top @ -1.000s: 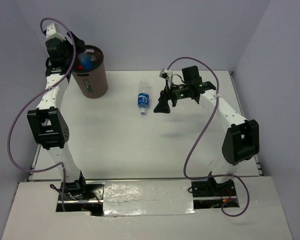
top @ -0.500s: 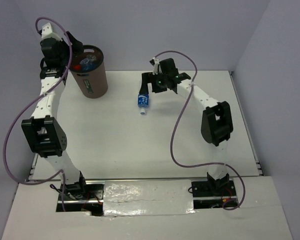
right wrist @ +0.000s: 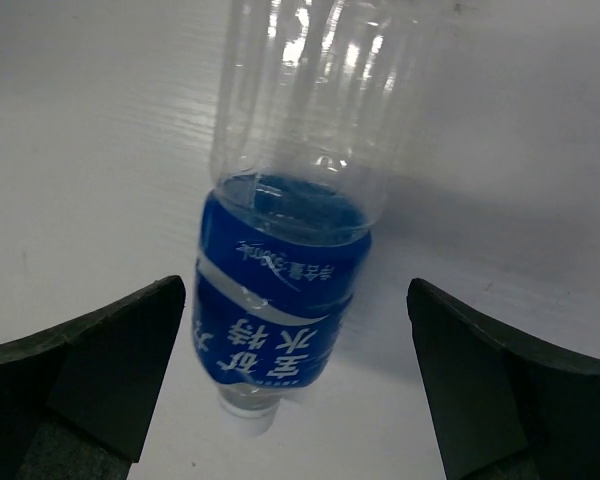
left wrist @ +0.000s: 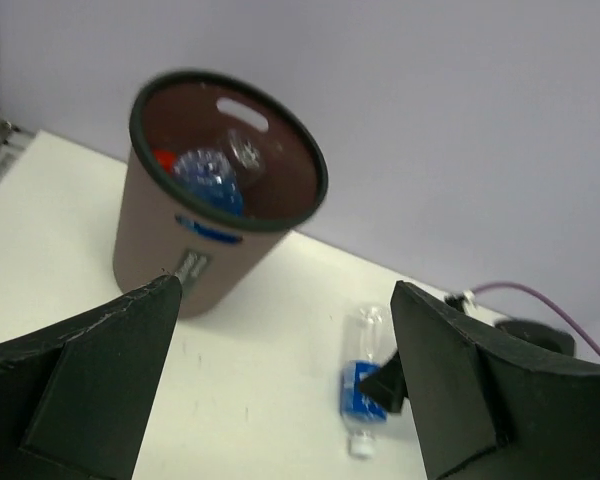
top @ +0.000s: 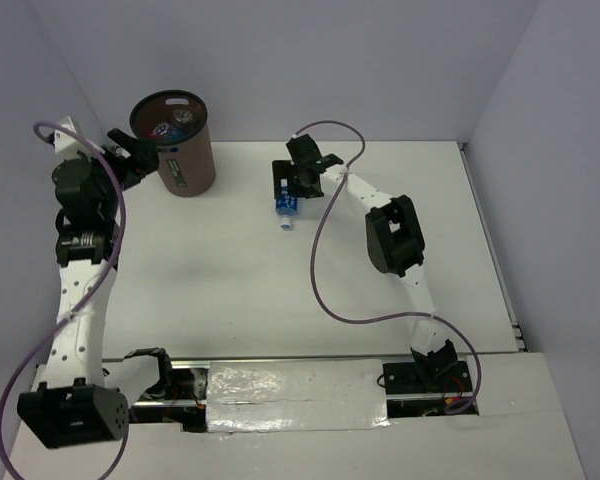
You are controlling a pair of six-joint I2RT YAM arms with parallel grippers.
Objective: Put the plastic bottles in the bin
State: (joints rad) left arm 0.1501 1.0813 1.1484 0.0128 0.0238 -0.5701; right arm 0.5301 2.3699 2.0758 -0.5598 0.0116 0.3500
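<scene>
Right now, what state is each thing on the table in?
Tall dark-brown cylindrical bin: upright, bottles inside.
Clear blue-labelled plastic bottle: lying on its side on the table, ungripped.
Left pincer: open, empty, near the bin.
Right pincer: open, poised over the lying bottle.

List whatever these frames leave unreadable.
Bottles in the bin: left wrist and top views, its wall hides most of them; count unclear.
Loose bottle: the right wrist view cuts off its base at the top edge; in the top view the right claw covers part.
Bin label text: too small in every view.
</scene>
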